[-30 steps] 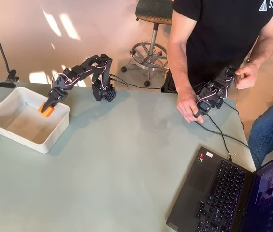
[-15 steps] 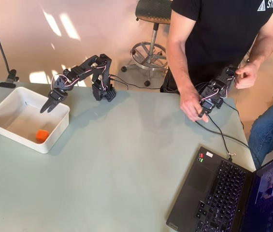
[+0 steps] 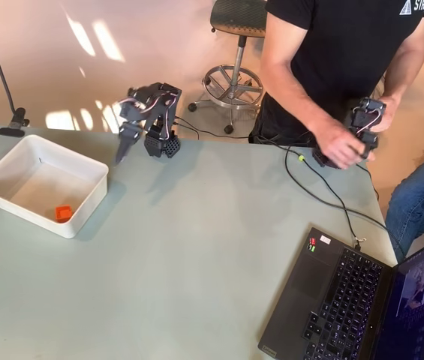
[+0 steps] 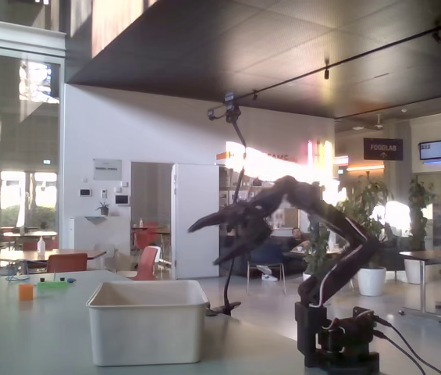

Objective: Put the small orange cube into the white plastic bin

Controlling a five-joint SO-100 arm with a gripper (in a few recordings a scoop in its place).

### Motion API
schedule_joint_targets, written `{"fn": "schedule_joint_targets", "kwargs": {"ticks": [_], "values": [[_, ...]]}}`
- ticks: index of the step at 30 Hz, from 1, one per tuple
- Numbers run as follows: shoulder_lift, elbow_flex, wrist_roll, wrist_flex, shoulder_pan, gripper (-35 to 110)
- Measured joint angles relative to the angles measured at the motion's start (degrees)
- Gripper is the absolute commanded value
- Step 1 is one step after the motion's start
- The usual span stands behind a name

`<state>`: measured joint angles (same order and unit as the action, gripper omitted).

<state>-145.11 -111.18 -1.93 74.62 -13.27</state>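
The small orange cube (image 3: 63, 214) lies on the floor of the white plastic bin (image 3: 1, 171), near its front right corner. In the side view the bin's wall (image 4: 146, 328) hides the cube. My gripper (image 3: 123, 148) is folded back near the arm's base, right of the bin and apart from it. From the side, the gripper (image 4: 206, 242) hangs above and to the right of the bin. Its jaws are spread and hold nothing.
A laptop (image 3: 362, 300) sits at the table's front right, with a black cable (image 3: 324, 196) trailing across the table above it. A person stands behind the right side of the table. A small orange block (image 4: 25, 291) and a green item (image 4: 52, 285) rest far left.
The gripper opened and the cube fell into the bin, then settled near the front right corner. The arm pulled back to the right, away from the bin and toward its base.
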Motion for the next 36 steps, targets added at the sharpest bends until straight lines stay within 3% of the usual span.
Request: {"fn": "schedule_joint_targets", "kwargs": {"ticks": [13,17,23,31,36], "values": [[-15.91,0.09,0.88,17.23,2.81,47],[-17.58,0.09,0.88,19.6,5.27,39],[-19.34,-1.49,0.88,20.39,6.24,25],[-21.97,-2.55,0.79,19.95,6.94,24],[-24.61,-7.65,0.7,12.83,6.94,24]]}}
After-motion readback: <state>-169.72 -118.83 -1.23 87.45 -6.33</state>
